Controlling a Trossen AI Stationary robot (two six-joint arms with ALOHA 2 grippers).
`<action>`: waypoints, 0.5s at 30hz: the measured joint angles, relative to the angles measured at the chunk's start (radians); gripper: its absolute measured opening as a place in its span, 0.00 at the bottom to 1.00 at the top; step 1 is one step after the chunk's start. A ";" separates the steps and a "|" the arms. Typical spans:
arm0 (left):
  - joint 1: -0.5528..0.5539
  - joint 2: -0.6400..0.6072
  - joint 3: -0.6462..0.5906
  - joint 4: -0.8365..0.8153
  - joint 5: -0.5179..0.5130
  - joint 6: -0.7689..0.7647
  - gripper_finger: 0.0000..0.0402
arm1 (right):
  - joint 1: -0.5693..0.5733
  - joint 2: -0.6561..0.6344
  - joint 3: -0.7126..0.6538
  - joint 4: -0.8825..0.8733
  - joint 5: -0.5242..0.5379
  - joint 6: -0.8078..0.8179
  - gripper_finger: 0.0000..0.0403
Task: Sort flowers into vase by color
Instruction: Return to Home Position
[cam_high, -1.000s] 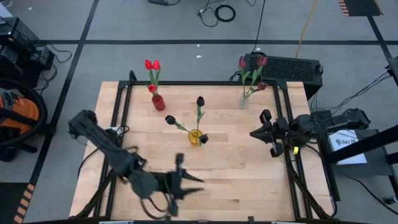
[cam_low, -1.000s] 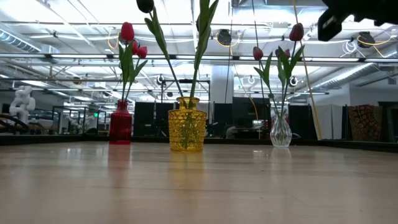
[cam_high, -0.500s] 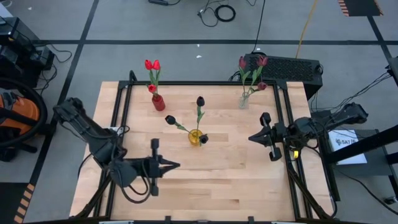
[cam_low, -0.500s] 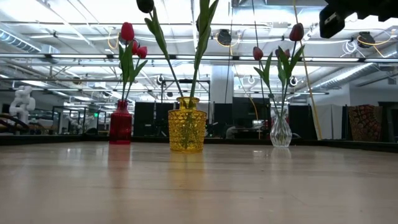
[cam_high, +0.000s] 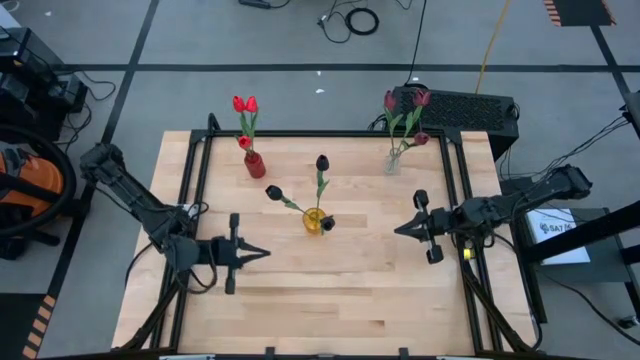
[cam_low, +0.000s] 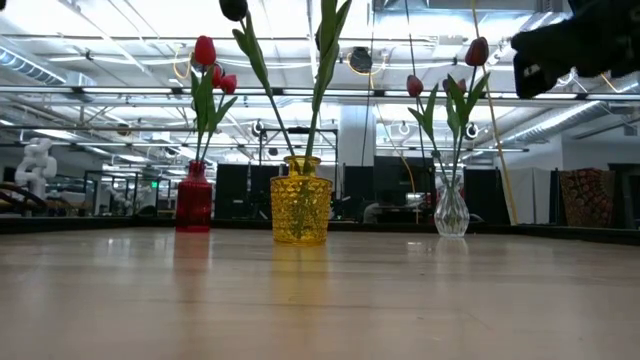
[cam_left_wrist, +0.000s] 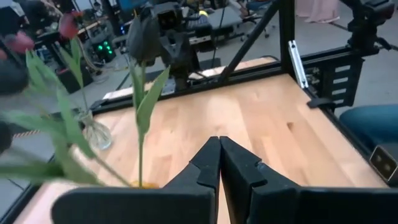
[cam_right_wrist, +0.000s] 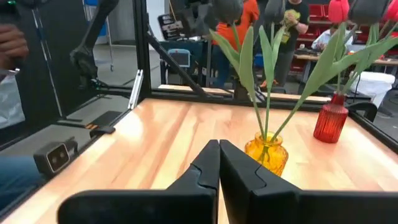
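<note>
Three vases stand on the wooden table. A red vase (cam_high: 255, 165) holds red tulips (cam_high: 245, 104). The yellow vase (cam_high: 316, 220) holds three black tulips (cam_high: 322, 162), and the clear vase (cam_high: 393, 162) holds maroon tulips (cam_high: 405, 100). Every stem stands in its vase's mouth. My left gripper (cam_high: 262, 254) hovers shut left of the yellow vase, pointing toward it, and holds nothing (cam_left_wrist: 219, 140). My right gripper (cam_high: 398, 229) hovers shut right of the yellow vase, also pointing at it and holding nothing (cam_right_wrist: 219, 143).
A black frame rail (cam_high: 330, 133) runs along the table's far edge and down both sides. Bare wood (cam_high: 330, 300) lies between the vases and the near edge. A dark case (cam_high: 465, 108) sits beyond the far right corner. People (cam_right_wrist: 292, 25) show in the room behind.
My left gripper has drawn back from the middle of the near edge toward the table's left edge and sunk lower, and it has shut. My right gripper has sunk a little and turned slightly toward the yellow vase. The vases and tulips have not moved.
</note>
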 joint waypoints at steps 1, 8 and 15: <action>0.000 -0.020 -0.022 0.002 0.000 -0.005 0.04 | 0.000 0.000 -0.019 0.021 0.000 -0.006 0.00; 0.004 -0.114 -0.173 0.087 0.003 -0.002 0.04 | -0.002 -0.001 -0.072 0.076 0.004 -0.027 0.00; 0.038 -0.187 -0.323 0.219 0.051 -0.002 0.03 | -0.002 0.007 -0.075 0.058 0.002 -0.017 0.00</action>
